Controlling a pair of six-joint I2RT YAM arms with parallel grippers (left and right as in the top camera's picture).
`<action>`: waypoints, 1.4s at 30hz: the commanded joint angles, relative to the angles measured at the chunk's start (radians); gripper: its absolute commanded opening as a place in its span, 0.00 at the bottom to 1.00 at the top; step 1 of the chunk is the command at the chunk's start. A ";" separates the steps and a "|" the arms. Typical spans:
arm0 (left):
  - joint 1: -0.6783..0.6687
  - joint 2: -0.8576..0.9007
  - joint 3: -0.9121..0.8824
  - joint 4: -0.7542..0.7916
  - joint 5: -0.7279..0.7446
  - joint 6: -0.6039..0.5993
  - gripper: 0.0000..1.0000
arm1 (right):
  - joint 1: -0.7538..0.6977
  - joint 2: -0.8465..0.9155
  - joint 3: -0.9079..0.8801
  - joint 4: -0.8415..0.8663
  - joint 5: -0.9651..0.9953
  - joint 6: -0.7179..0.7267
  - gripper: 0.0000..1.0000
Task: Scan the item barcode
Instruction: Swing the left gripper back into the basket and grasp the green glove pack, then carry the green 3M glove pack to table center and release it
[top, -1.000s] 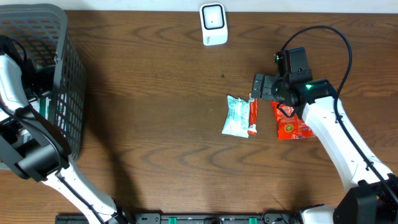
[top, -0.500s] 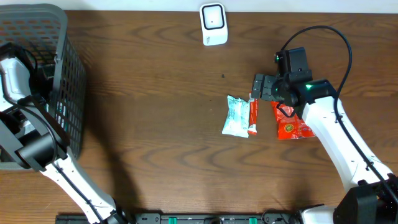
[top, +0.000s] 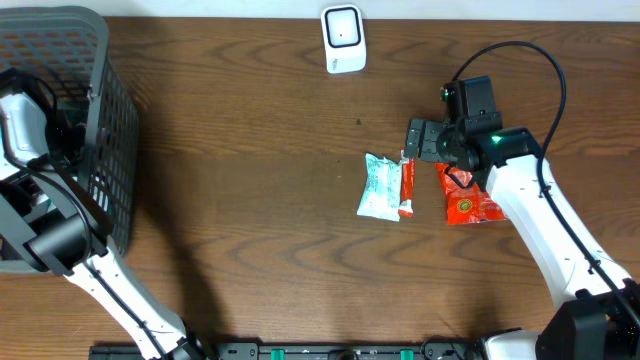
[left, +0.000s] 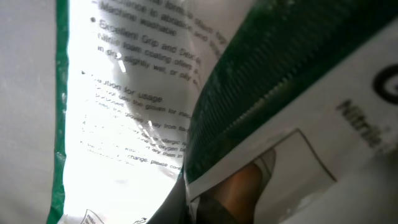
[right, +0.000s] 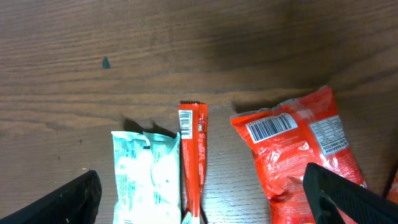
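My left gripper (left: 198, 208) is down inside the grey basket (top: 112, 110), hidden there in the overhead view. A white and green printed package (left: 124, 93) fills the left wrist view, and the dark jaws stand closed together on a fold of it at the bottom edge. The white barcode scanner (top: 343, 38) stands at the table's far edge. My right gripper (right: 202, 199) hangs open above the table, its fingers (right: 74, 196) wide either side of a pale teal packet (right: 146, 174) and a thin red stick pack (right: 193, 158). It holds nothing.
A red snack bag (right: 298, 143) with its barcode facing up lies right of the stick pack, partly under the right arm (top: 520, 190). The basket takes up the left end of the table. A black cable (top: 520, 55) loops above the right wrist.
The left arm shifted slightly inside the basket, and its gripper went from open to shut on the package. The right arm and the three packets on the table have not moved.
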 joint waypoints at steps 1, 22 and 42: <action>-0.003 0.052 0.005 -0.017 0.032 0.002 0.07 | -0.002 0.005 0.005 -0.001 0.013 -0.012 0.99; -0.038 -0.842 0.092 0.128 -0.032 -0.295 0.07 | -0.002 0.005 0.005 0.000 0.013 -0.012 0.99; -0.866 -0.919 -0.311 -0.047 -0.035 -0.689 0.07 | -0.002 0.005 0.005 -0.001 0.013 -0.012 0.99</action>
